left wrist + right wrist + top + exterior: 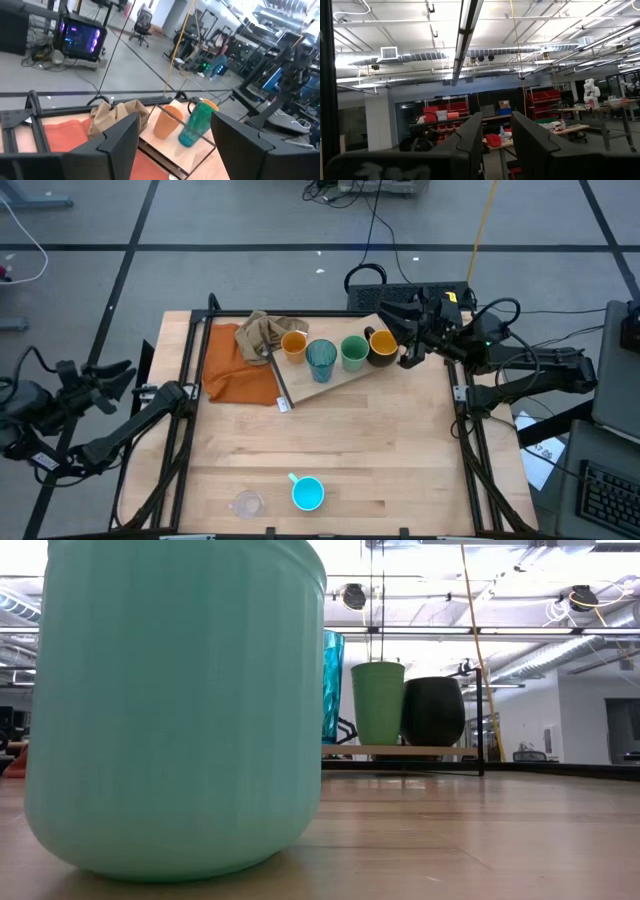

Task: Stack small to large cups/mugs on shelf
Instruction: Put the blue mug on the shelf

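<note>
On the counter [330,450], the wooden shelf [335,385] lies near the far edge, around 12 o'clock from the centre. Four cups stand on it in one row: the orange cup [294,345], the teal tumbler [321,360], the green cup [354,353] and the black mug [382,346] with its yellow-orange inside. An orange cloth [238,368] and a crumpled tan cloth [262,335] lie at 9 o'clock of the shelf. The light-blue mug [308,494] and the clear glass [247,504] stand near the front edge, at 6 o'clock, close beside each other. The right tool [412,348] is just at 3 o'clock of the black mug, its fingers set narrow and holding nothing. The left tool [120,377] waits beyond the counter's edge at 9 o'clock, its fingers apart in a medium gap and empty.
</note>
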